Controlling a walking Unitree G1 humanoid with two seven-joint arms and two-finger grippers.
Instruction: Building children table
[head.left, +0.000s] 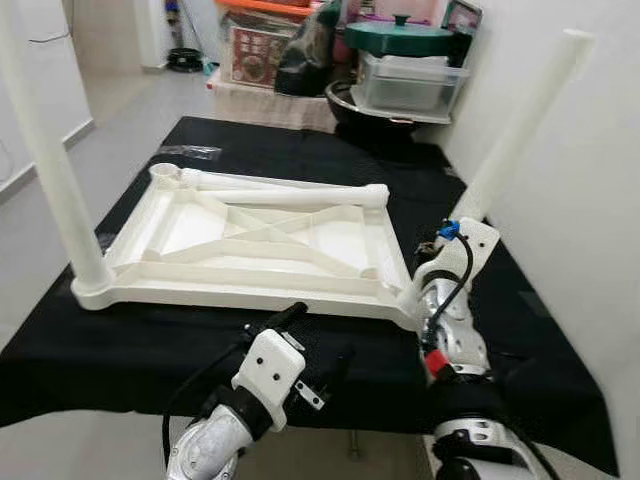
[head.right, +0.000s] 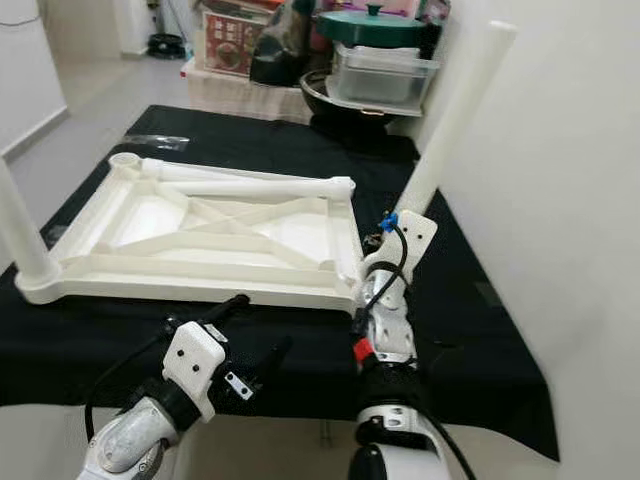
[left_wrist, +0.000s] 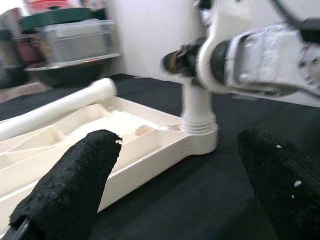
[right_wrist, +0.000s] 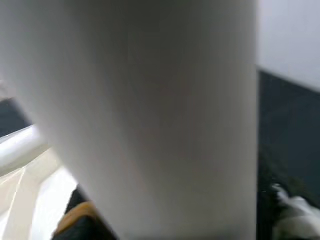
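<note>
Table frame (head.left: 250, 245): white plastic, upside down on black-covered tabletop (head.left: 520, 330).
Fitted legs: one upright at near left corner (head.left: 55, 180); one at near right corner (head.left: 515, 135), leaning away toward the wall.
Loose leg (head.left: 290, 190): lying across frame's far edge.
Right pincer (head.right: 378, 262): clenched round base of near right leg.
Left pincer (left_wrist: 190, 200): released, fingers spread, hovering near frame's front edge.
Background: storage boxes (head.left: 405, 80), green lid (head.left: 398, 38).

Left tool (left_wrist: 175, 185) spread wide and low, right tool (head.left: 432, 262) raised forward
</note>
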